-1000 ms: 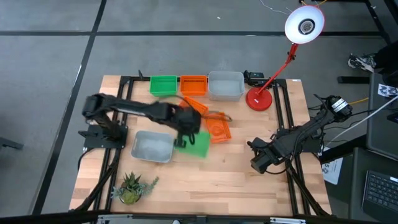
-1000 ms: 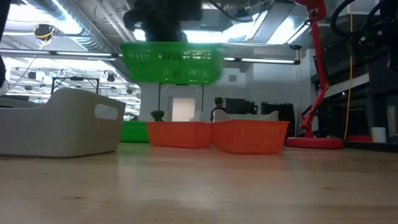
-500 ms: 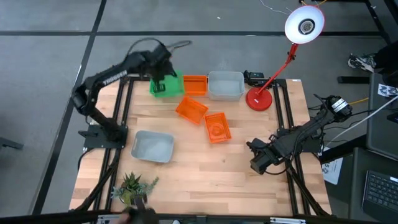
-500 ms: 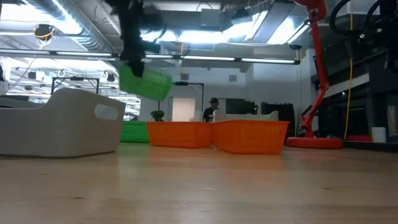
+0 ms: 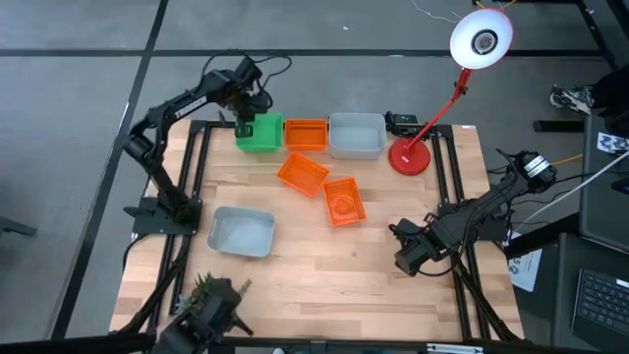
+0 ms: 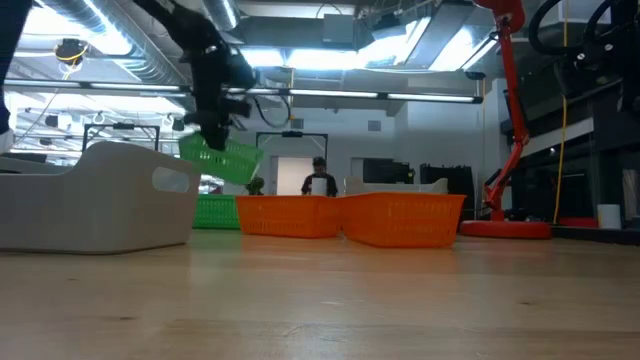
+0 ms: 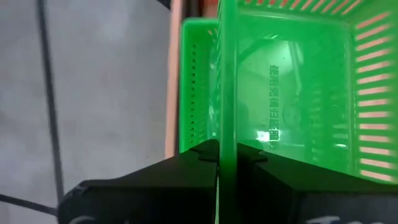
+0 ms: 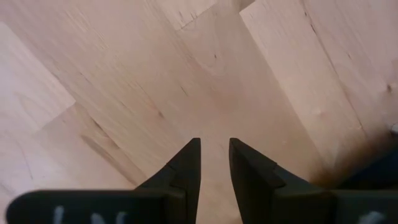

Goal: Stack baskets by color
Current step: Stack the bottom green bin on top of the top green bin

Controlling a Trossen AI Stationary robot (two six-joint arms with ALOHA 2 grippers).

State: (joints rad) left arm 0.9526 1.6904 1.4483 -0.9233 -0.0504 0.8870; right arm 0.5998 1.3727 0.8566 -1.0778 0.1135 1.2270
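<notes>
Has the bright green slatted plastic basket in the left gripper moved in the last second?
Yes. The green basket went from mid-table beside the grey-white bin to the far edge, over the green basket next to the orange one.

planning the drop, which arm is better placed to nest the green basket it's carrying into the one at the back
Left. The left gripper is shut on the tilted green basket above the other green basket; the right gripper waits far off, holding nothing.

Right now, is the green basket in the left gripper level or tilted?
Tilted. In the low view the held green basket slopes down to one side, hanging from the left gripper above the green basket on the table.
</notes>
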